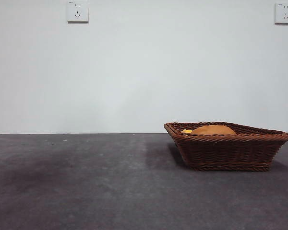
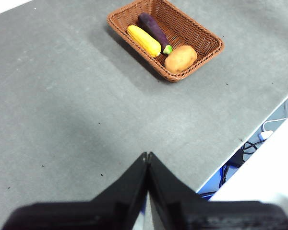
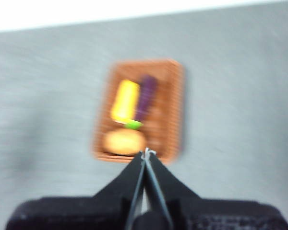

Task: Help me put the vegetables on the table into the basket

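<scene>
So both arms are up and away from the action. The left end effector hangs above bare table with its two black jaws pressed together, nothing between them. The right end effector is the same deal, jaws clenched tip to tip and holding nothing; its wrist view is badly blurred, so only rough shapes and colours come through there.

Out past the left jaws sits one basket, brown wicker with flared sides and a braided rim, resting on the table not far from the edge where some cables hang down. Count inside it: three vegetables, one of each. The potato is at the basket end closest to the left wrist camera, tan and rounded. Beyond it, lying side by side along the length of the basket, are the yellow lumpy vegetable and the dark purple eggplant, whose green stem end points toward the potato and just about touches it.

From the low front camera, the basket sits toward the right side of the table, and only the top of the potato plus a sliver of the yellow vegetable peek over the rim. The eggplant is hidden behind the wicker there. Two wall sockets are on the white wall behind, one toward each top corner.
</scene>
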Robot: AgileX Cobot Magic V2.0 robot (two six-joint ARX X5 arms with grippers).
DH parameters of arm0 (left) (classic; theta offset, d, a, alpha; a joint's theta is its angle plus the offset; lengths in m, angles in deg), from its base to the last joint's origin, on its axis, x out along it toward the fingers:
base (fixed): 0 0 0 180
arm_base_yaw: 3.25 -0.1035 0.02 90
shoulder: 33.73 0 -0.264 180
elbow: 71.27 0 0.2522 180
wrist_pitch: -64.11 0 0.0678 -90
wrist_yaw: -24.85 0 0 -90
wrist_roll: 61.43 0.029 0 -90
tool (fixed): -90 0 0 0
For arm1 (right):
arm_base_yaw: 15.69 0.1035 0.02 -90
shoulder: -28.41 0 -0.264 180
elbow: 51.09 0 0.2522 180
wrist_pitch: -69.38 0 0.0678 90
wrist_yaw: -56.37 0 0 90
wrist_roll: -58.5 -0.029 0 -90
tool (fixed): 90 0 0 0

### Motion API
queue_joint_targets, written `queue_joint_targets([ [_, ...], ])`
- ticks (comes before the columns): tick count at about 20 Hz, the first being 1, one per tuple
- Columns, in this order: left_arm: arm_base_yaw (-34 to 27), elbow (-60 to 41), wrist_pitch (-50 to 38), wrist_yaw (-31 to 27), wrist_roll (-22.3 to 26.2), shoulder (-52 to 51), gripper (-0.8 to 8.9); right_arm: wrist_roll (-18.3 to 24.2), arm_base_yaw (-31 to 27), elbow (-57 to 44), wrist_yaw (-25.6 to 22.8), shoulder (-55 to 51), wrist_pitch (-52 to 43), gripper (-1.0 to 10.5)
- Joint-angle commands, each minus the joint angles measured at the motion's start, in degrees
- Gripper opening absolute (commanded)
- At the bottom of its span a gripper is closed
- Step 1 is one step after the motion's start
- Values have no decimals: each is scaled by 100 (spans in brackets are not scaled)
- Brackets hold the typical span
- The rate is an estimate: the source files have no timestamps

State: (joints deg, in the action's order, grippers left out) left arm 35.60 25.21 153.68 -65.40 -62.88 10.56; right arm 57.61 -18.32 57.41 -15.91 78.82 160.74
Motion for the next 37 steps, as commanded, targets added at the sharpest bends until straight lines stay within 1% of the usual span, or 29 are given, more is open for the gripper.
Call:
queue_joint_targets([
  [1, 20, -28, -22, 20, 7, -4, -4, -42, 4, -31, 614, -393, 149, -11],
  [3, 22, -26, -22, 48, -2, 2, -3, -44, 9, -31, 898, -623, 149, -12],
  [7, 20, -26, -22, 33, 0, 42, -3, -35, 9, -28, 835, -756, 149, -11],
  [10, 20, -24, -22, 28, 0, 162, -3, 151, 9, -28, 197, -647, 149, -11],
  [12, 20, -24, -22, 28, 0, 269, -3, 151, 7, -28, -304, -527, 149, -11],
  [14, 20, -24, -22, 28, 0, 396, -3, 151, 2, -28, -592, -413, 149, -11],
  [16, 20, -24, -22, 28, 0, 540, -3, 151, 2, -28, -730, -280, 149, -11],
  [20, -31, -24, -24, -22, 2, 800, -3, 151, 2, -28, -756, -11, 146, -11],
  [24, -133, -26, -26, -15, 2, 986, -3, 151, 2, -28, -881, 380, 146, -11],
  [26, -227, -26, -24, 85, 2, 999, -3, 151, 2, -28, -879, 632, 146, -11],
  [27, -308, -55, -114, 59, 358, 973, -3, 151, 2, -28, -879, 822, 146, -11],
  [28, -452, -179, -354, 20, 750, 890, -3, 151, 2, -28, -881, 970, 149, -11],
  [29, -678, -511, -903, 22, 994, 671, -3, 151, 2, -28, -881, 1167, 142, -11],
  [30, -966, -1056, -1759, 24, 1106, 361, -4, 151, 2, -28, -883, 1357, 142, -11],
  [32, -1587, -2618, -3965, 28, 1211, -442, -3, 151, 2, -28, -881, 1746, 144, -11],
  [34, -2146, -4341, -6109, 31, 1158, -1250, -3, 151, 2, -28, -881, 2142, 142, -11],
  [35, -2385, -5134, -6983, 44, 1029, -1637, -3, 151, 2, -28, -881, 2332, 144, -11],
  [36, -2586, -5836, -7587, 70, 815, -2004, -3, 151, 2, -28, -881, 2507, 142, -11],
  [37, -2765, -6426, -7941, 68, 474, -2356, -3, 151, 2, -28, -881, 2677, 140, -11],
])
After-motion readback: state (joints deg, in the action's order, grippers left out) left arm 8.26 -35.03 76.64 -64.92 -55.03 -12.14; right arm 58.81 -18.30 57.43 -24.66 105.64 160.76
